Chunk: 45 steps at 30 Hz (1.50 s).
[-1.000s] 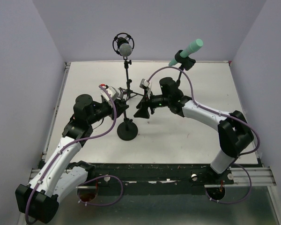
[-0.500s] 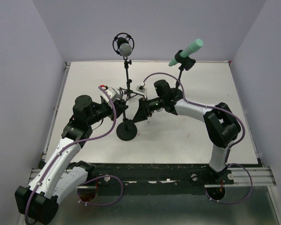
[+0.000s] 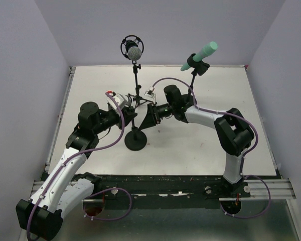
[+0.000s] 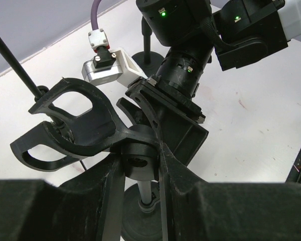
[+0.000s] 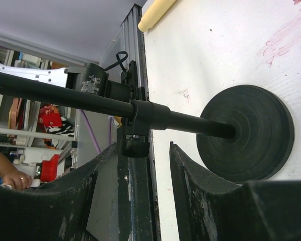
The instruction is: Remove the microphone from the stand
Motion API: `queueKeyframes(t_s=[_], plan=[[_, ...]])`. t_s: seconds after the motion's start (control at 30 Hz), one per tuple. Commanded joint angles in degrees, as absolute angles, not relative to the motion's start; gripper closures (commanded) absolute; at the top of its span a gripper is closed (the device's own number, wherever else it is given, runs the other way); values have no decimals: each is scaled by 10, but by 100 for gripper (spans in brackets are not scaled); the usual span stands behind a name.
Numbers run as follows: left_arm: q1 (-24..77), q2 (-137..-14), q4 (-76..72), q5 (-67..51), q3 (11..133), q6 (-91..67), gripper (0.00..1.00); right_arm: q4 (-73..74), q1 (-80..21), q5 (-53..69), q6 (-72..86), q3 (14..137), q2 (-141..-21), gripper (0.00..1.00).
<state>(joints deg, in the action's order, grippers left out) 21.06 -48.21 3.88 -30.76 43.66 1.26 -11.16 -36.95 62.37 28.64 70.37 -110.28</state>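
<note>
Moved in the last second: the right end effector (image 3: 144, 122) has slid leftward to the round-base stand (image 3: 135, 140), its elbow folding in; everything else is unchanged.

- Round-base stand: upright on the white worktop (image 3: 200, 145), carrying an empty black clip (image 4: 72, 118) at its top.
- Left end effector (image 4: 139, 165): clamped on the stand's swivel joint just below the clip.
- Right end effector: fingers (image 5: 190, 191) parted, with the pole's collar (image 5: 143, 114) in the gap. Contact cannot be told.
- Silver-grilled microphone (image 3: 134, 50): in a ring mount on a tripod stand (image 3: 136, 80), directly behind the round-base stand.
- Teal microphone (image 3: 201, 53): tilted in its holder on a third stand, behind and to the right of the round-base stand.
</note>
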Motion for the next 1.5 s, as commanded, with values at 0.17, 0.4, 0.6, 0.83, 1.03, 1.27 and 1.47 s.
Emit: queueKeyframes(t_s=[0.17, 0.4, 0.6, 0.83, 1.03, 1.27, 1.47], plan=[[206, -479, 8, -283, 437, 19, 100, -105, -385, 637, 265, 733, -1108, 54], [204, -479, 7, -280, 434, 20, 100, -51, -402, 563, 192, 751, -1064, 64], [201, -479, 6, -273, 429, 20, 100, -23, -402, 551, 159, 772, -1032, 66], [200, -479, 4, -274, 429, 21, 100, -2, -402, 515, 156, 748, -1044, 50], [196, -475, 8, -273, 428, 22, 100, -1, -402, 505, 156, 741, -1059, 51], [194, -474, 3, -252, 425, 7, 100, -2, -408, 486, 143, 732, -1064, 54], [191, -476, -11, -245, 422, 3, 100, -1, -416, 483, 128, 738, -1063, 67]])
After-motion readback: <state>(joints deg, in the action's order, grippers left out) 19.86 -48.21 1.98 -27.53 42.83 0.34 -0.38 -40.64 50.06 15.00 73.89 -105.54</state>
